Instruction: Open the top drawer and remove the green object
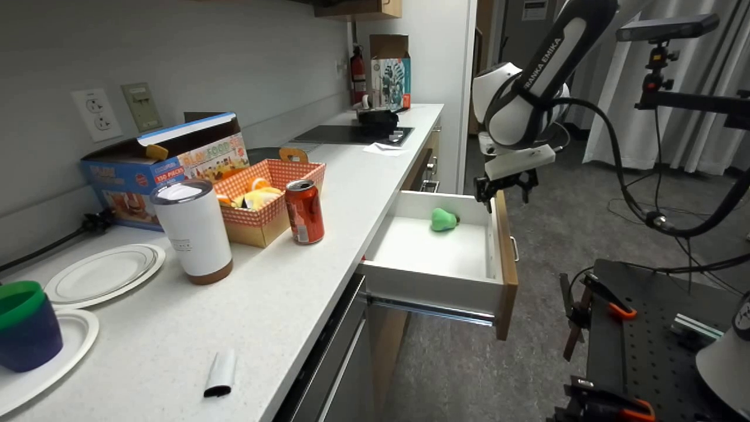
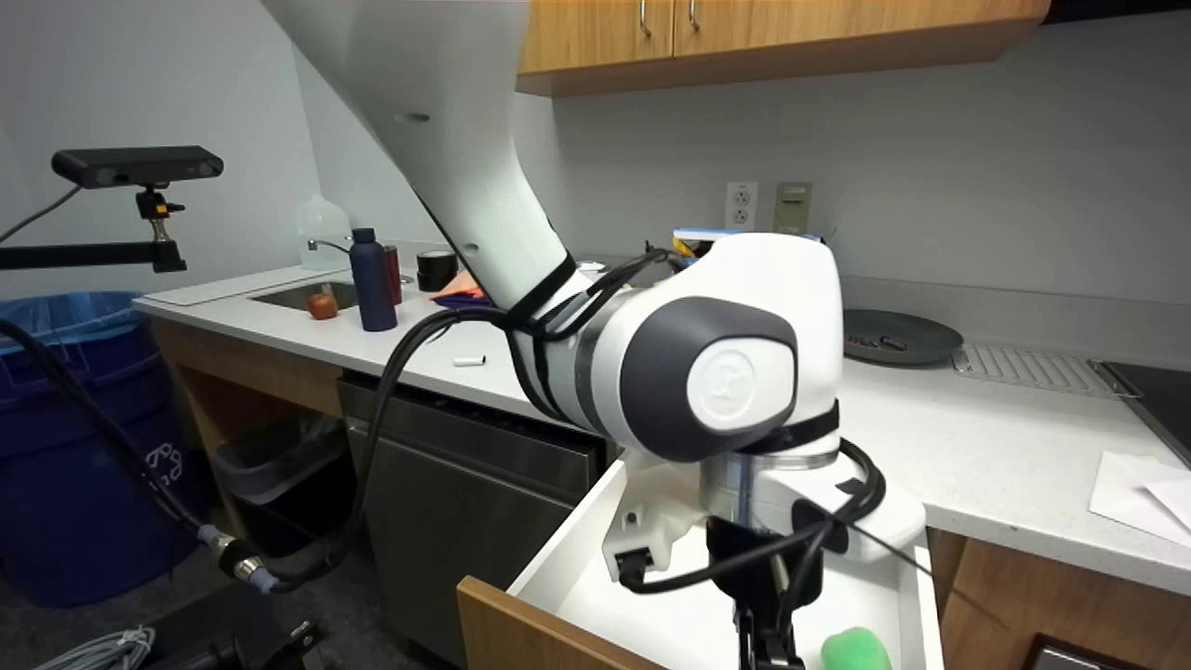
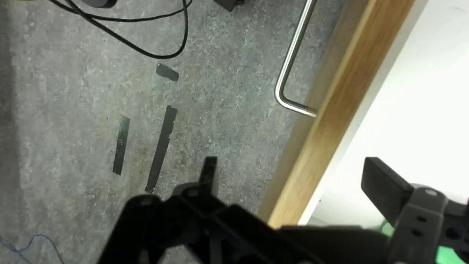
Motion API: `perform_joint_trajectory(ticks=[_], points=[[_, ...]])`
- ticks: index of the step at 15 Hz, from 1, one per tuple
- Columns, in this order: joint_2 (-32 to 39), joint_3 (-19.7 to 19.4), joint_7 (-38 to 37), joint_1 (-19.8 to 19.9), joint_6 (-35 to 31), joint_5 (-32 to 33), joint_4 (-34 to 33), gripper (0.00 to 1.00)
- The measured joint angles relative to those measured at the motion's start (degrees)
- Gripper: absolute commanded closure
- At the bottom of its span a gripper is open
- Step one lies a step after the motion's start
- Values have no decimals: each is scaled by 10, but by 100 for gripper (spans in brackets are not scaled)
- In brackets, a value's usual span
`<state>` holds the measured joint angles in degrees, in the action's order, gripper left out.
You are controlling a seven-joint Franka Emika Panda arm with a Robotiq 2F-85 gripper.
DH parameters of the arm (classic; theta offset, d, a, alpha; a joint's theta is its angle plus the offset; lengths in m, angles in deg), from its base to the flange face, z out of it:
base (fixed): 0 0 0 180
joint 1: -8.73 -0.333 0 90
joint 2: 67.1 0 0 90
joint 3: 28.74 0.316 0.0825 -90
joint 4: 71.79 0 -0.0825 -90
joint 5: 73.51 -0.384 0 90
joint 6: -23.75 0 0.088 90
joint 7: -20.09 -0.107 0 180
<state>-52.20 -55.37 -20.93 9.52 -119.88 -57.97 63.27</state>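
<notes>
Top drawer [image 1: 433,286] open; green obj. [image 1: 442,220] inside.
In both ext. views we note the green obj. in the drawer, nr. a side wall & apart from the gripper [image 1: 507,203]. We find fingers [image 3: 384,187] set wide apart, w/ nothing held; in the wrist view one shows each side of the drawer front [image 3: 339,112], contact w/ it we can't confirm. Bar handle [image 3: 293,51] is on the drawer's outer face. Red can [image 1: 304,212] stands upright on the counter [image 1: 275,299], beyond the drawer's inner end.
</notes>
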Motion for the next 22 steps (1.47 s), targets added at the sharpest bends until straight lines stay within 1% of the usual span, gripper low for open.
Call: perform_joint_trajectory(ticks=[1,3,5,7,9,10,12,19,21,22], points=[[-12,3,-16,-5,19,25,-4,0],[-37,18,-27,-6,48,53,-14,0],[-54,36,-23,-2,53,59,-26,0],[-63,56,-1,11,40,55,-37,0],[-64,71,47,31,1,30,-43,0],[-64,77,80,42,-26,4,-43,0],[-64,83,118,58,-52,-19,-43,0],[-62,87,127,62,-55,-27,-43,0],[-56,91,159,68,-54,-57,-47,0],[-50,95,187,74,-54,-84,-50,0]])
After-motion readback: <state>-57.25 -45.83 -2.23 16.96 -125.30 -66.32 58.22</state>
